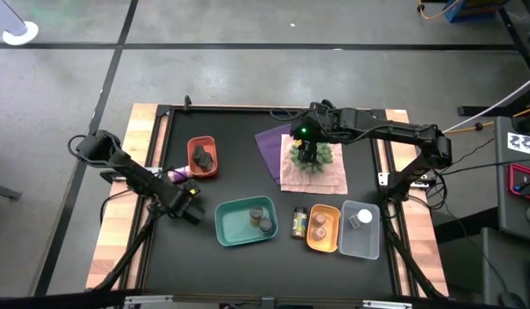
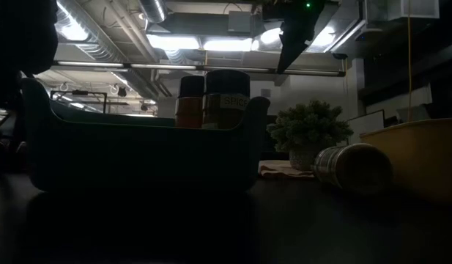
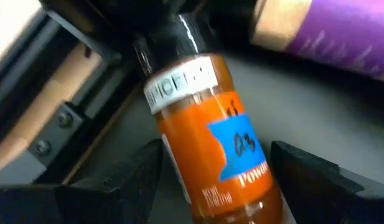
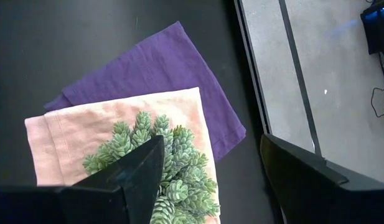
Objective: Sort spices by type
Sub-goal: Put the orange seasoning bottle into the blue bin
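The left gripper (image 1: 192, 209) is sitting at the lower left of the high view, just left of the teal tray (image 1: 234, 230), its jaws spread wide on either side of an orange jar (image 3: 213, 149) lying between them; whether the fingers (image 3: 126, 180) are touching it is hard to tell, and the jar's base is being cut off by the frame edge. The right gripper (image 1: 304, 148) is hanging over the plant (image 1: 313, 156) at upper centre, its jaws parted and holding nothing. Two jars (image 1: 259, 218) are standing in the teal tray, dark lumps (image 1: 203, 156) are lying in the red tray (image 1: 192, 169), and a white-capped jar (image 1: 362, 217) is resting in the clear tray (image 1: 348, 243). The low view is dark, but "SPICE" can be read on one jar.
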Available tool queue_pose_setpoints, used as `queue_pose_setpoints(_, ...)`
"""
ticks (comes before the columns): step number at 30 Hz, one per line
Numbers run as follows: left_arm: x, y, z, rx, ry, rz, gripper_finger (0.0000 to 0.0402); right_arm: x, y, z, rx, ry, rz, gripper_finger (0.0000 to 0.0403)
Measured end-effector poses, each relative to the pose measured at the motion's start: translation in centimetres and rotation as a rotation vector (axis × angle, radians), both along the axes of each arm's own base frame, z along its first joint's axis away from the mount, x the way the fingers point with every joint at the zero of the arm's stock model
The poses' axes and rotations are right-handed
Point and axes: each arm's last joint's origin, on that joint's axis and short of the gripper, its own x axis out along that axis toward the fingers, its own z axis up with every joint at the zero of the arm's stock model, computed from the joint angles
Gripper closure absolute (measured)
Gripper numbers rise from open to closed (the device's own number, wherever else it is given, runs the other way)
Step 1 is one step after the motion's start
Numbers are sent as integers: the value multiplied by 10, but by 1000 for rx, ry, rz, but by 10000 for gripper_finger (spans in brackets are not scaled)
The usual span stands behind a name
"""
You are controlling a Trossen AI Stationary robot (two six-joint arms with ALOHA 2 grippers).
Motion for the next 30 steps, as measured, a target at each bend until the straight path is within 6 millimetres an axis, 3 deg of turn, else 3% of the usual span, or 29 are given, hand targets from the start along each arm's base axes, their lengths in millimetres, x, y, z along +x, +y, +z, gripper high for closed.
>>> queue_pose_setpoints(21,-8,5,4,54,93,-10,119,0,0,0,0,0,-1,136)
queue_pose_setpoints(30,-6,18,7,64,141,48,119,0,0,0,0,0,-1,136)
